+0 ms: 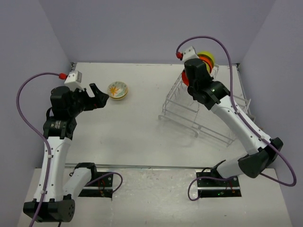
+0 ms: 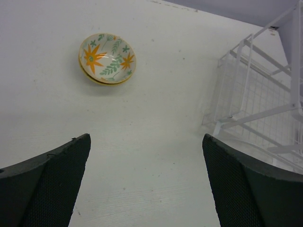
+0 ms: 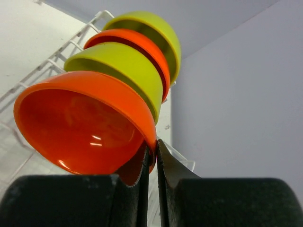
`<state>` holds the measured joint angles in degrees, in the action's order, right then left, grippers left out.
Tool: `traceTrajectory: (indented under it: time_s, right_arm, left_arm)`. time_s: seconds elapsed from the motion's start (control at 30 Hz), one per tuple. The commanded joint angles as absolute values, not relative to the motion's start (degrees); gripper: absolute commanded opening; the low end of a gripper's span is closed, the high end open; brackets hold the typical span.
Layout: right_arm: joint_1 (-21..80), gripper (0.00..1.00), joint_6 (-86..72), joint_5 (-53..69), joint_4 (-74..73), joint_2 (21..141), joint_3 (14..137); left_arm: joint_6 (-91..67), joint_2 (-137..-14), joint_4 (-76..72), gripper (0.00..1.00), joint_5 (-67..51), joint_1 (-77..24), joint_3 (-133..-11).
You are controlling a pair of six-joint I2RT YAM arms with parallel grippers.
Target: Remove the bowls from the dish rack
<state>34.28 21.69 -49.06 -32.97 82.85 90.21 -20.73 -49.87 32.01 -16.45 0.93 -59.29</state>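
The cream flowery bowl (image 1: 118, 90) sits upright on the table at the left, also in the left wrist view (image 2: 107, 58). My left gripper (image 1: 100, 96) is open and empty just left of it. The white dish rack (image 1: 203, 113) stands at the right and holds a row of orange and lime-green bowls (image 3: 128, 61) on edge. My right gripper (image 3: 152, 152) is shut on the rim of the nearest orange bowl (image 3: 80, 125), one finger inside it, one outside. From above, the right arm hides most of the bowls (image 1: 207, 58).
The rack's lower flat wire section (image 1: 215, 132) reaches toward the near right. The rack's corner shows in the left wrist view (image 2: 255, 94). Grey walls close in the table at the back and both sides.
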Motion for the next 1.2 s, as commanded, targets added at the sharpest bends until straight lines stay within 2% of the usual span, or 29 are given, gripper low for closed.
traceTrajectory:
  time_s: [0.0, 0.07, 0.27, 0.3, 0.33, 0.4, 0.53, 0.63, 0.73, 0.8, 0.83, 0.93, 1.03, 1.07, 1.1, 1.17]
  right_arm:
    - [34.89, 0.0, 14.97, -42.75, -35.06, 78.23, 94.48]
    - [34.89, 0.0, 12.58, -39.74, -37.95, 77.78, 96.24]
    - [34.89, 0.0, -1.89, -25.25, -44.82, 78.66, 100.19]
    - [34.89, 0.0, -3.67, -22.53, -45.0, 78.58, 100.37]
    - [34.89, 0.0, -5.0, -16.67, -45.0, 78.49, 100.11]
    - [34.89, 0.0, -8.69, -12.32, -45.35, 78.31, 100.19]
    - [34.89, 0.0, -12.04, -4.5, -46.31, 78.4, 99.76]
    - [34.98, 0.0, -13.88, -2.03, -46.85, 78.22, 99.32]
    - [35.51, 0.0, -14.85, -0.62, -46.41, 77.35, 98.09]
    - [35.94, 0.0, -15.03, -0.26, -46.23, 76.91, 97.56]
    - [36.12, 0.0, -15.12, -0.26, -46.23, 76.73, 97.47]
    - [36.39, 0.0, -15.38, -1.4, -46.14, 76.55, 96.95]
    - [36.39, 0.01, -15.38, -1.5, -45.44, 76.29, 95.89]
    - [36.39, 0.44, -15.21, -1.76, -45.35, 76.2, 95.63]
    - [36.39, 0.67, -15.21, -2.63, -45.44, 76.11, 95.1]
    - [36.3, 0.77, -14.94, -4.65, -45.79, 75.15, 94.31]
  left_arm:
    - [-22.5, -50.45, 29.53, 1.0, -21.88, -1.04, -65.37]
    - [-23.29, -52.02, 29.09, 1.0, -22.94, -3.5, -67.58]
    - [-22.94, -60.36, 24.18, 1.0, -16.27, -23.61, -76.62]
    - [-21.2, -63.43, 24.0, 1.0, -14.08, -29.73, -77.95]
    - [-20.14, -64.94, 24.17, 1.0, -9.1, -32.4, -79.09]
    - [-17.86, -68.88, 25.31, 1.0, -4.16, -38.55, -82.61]
    - [-15.82, -74.61, 29.08, 0.99, 8.14, -42.8, -87.36]
    - [-15.38, -77.78, 30.23, 0.88, 12.99, -44.21, -88.94]
    - [-15.91, -79.8, 30.41, 0.69, 14.59, -44.56, -88.94]
    - [-16.08, -81.2, 30.32, 0.52, 14.59, -44.73, -89.03]
    - [-16.26, -81.56, 30.5, 0.31, 15.46, -44.82, -89.21]
    - [-17.57, -82.53, 30.76, 0.0, 17.74, -45.09, -89.21]
    - [-18.8, -82.88, 31.02, 0.0, 19.86, -45.0, -88.25]
    - [-20.11, -83.32, 31.2, 0.0, 20.73, -45.0, -87.89]
    - [-20.91, -83.84, 31.72, 0.0, 22.05, -44.91, -87.54]
    - [-23.36, -85.77, 33.66, 0.0, 24.17, -42.91, -86.31]
